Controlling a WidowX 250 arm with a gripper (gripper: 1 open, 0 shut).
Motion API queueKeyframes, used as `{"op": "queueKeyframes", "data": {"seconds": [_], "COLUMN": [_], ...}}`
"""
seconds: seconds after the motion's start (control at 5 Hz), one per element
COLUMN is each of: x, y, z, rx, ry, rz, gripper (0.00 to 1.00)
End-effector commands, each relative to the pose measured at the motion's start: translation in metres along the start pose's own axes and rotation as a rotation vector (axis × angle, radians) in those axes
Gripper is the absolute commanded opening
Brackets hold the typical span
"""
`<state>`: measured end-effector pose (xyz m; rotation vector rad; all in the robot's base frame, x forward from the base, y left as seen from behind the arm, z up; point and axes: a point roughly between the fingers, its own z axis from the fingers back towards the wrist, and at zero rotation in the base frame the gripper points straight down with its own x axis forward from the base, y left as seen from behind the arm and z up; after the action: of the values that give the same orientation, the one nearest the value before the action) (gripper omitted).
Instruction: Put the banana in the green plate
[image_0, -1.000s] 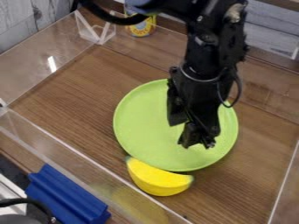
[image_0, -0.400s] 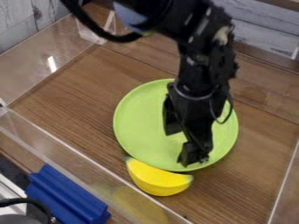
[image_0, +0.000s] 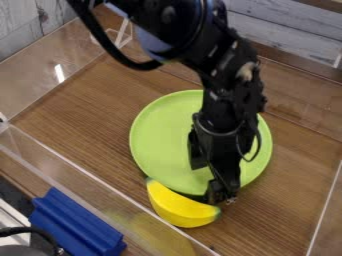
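The banana (image_0: 178, 205), short, chunky and bright yellow, lies on the wooden table just off the near rim of the green plate (image_0: 163, 125). The plate is large, round and lime green, and part of it is hidden by the black arm. My gripper (image_0: 214, 183) points straight down with its fingers spread open, low over the plate's near rim and right beside the banana's right end. One fingertip (image_0: 223, 195) hangs close to the banana; whether it touches cannot be told. Nothing sits between the fingers.
Clear acrylic walls (image_0: 40, 150) ring the wooden table (image_0: 94, 100). A blue object (image_0: 74, 225) lies at the near left corner. A yellow-and-white container (image_0: 160, 30) stands at the back.
The gripper has come down and slightly toward the near edge, from above the plate to just beside the banana. The plate has stayed in place, but the banana's right end has shifted slightly toward the near edge.
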<state>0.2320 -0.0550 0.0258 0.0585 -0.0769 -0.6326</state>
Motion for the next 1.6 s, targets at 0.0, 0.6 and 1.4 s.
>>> {"op": "queueKeyframes", "data": {"seconds": [0.0,0.6,1.4], "x": [0.005,0.006,0.012], "y": [0.001,0.002,0.008], "z": [0.000,0.000,0.014], "rx": [0.009,0.001,-0.029], "ry": [-0.026,-0.023,-0.035], "rz": [0.001,0.015,0.056], "gripper": [1.00,0.00,0.00]}}
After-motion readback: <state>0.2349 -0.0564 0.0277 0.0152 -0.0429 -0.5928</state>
